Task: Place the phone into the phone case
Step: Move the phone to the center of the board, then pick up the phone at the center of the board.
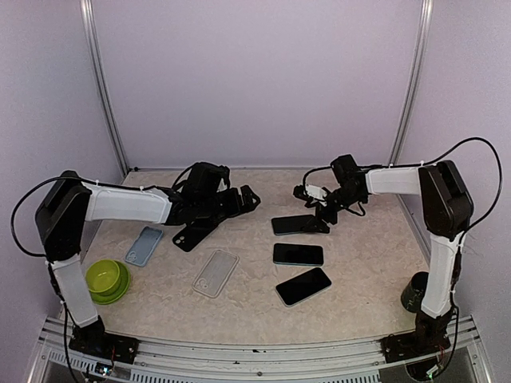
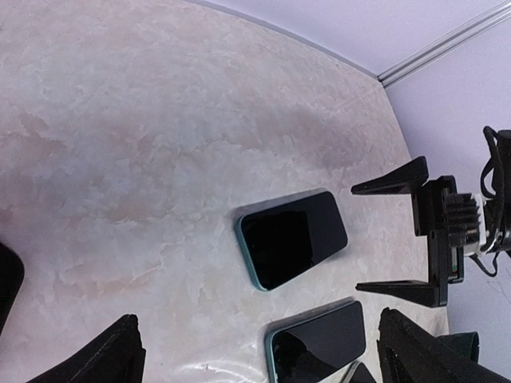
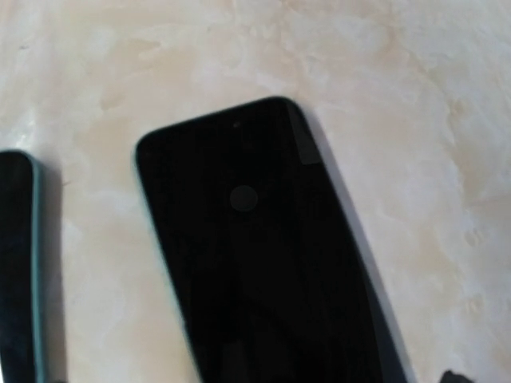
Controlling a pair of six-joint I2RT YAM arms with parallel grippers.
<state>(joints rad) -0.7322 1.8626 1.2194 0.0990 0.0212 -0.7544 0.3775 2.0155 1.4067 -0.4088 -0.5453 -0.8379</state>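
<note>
Barely started tbh. The right fingers [image 2: 395, 182] are spread open right at the phone [image 1: 299, 224], which lies flat on the table [image 1: 359, 271], ungripped. The left fingers [image 2: 112, 355] hang open and empty, with the clear case [image 1: 215, 273] near them. Grabbing and inserting are both left.

Green bowl [image 1: 108, 279] and dark cup [image 1: 415, 291] sit well apart.

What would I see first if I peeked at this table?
Three dark phones lie in a line just right of the middle, and the right gripper hangs open over the farthest phone. A bright green bowl sits at the near left.
</note>
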